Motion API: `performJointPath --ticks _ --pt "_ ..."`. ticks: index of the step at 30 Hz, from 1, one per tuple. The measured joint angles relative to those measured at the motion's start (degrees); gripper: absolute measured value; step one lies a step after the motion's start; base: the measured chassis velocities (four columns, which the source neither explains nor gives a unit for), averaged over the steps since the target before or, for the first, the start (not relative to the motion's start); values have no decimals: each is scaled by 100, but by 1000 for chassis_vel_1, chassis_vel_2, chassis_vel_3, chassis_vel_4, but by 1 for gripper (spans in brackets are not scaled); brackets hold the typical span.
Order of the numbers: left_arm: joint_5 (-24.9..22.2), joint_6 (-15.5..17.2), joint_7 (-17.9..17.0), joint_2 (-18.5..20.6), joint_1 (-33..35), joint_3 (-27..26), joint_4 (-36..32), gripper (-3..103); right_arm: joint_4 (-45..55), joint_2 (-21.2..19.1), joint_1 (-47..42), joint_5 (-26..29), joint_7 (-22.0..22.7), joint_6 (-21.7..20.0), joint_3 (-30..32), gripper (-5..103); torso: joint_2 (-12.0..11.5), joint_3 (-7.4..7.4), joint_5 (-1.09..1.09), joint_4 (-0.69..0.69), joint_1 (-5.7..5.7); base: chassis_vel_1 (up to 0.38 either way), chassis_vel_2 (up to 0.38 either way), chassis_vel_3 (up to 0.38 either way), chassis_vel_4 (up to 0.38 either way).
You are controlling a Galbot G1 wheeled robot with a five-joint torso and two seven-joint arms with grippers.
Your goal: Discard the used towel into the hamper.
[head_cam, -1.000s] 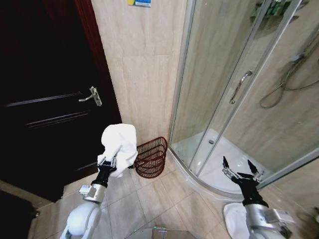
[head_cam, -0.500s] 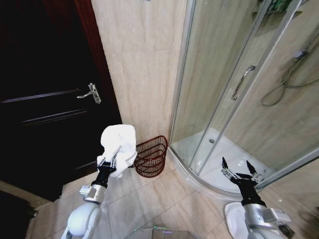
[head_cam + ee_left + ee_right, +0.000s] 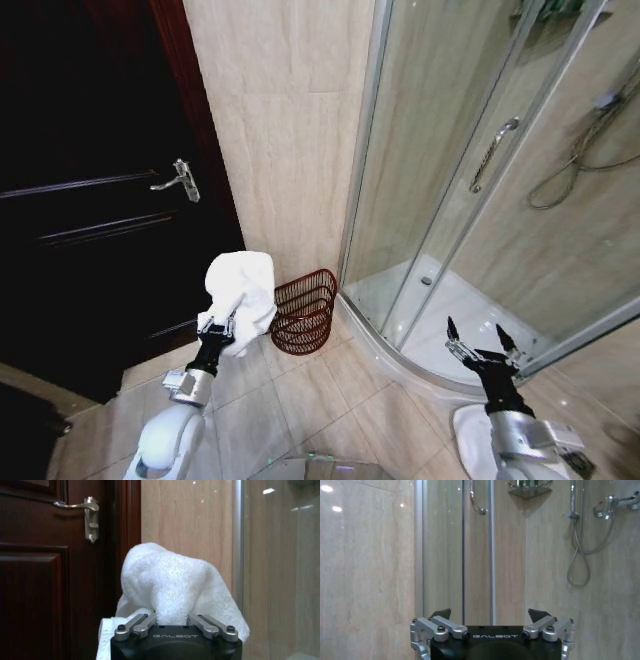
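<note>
Head view: left gripper [image 3: 217, 330] clamped on a white towel [image 3: 242, 285], raised above the floor tiles [image 3: 330, 400], just beside the hamper [image 3: 304, 312] on the door side. Towel bunched into a rounded lump above the fingers, one fold hanging down past them, close to the hamper's rim but not over its opening. Hamper on the floor against the beige wall [image 3: 285, 150], between the dark wooden door [image 3: 90, 200] and the curved sill of the shower cabin [image 3: 460, 200]. Flat side to the wall, rounded side out toward the room. Right gripper [image 3: 484, 345] well apart from the hamper, on the far side of it, in front of the shower sill, claws spread wide with nothing between them.

Left wrist view: towel [image 3: 172, 588] heaped over the left gripper [image 3: 175, 624], pinched between the two fingers at its lower edge, with the door handle [image 3: 85, 512] up beyond it.

Right wrist view: right gripper [image 3: 491, 618] apart and empty, facing the glass of the shower cabin [image 3: 445, 555] and the shower hose [image 3: 580, 555] behind it.
</note>
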Motion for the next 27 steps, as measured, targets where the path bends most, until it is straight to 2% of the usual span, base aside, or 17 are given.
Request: performJointPath --ticks 27 --pt "-166 -203 60 244 -71 34 334 14 -78 228 91 -277 -80 34 -81 100 -679 -398 -1 0 -284 0 0 0 0"
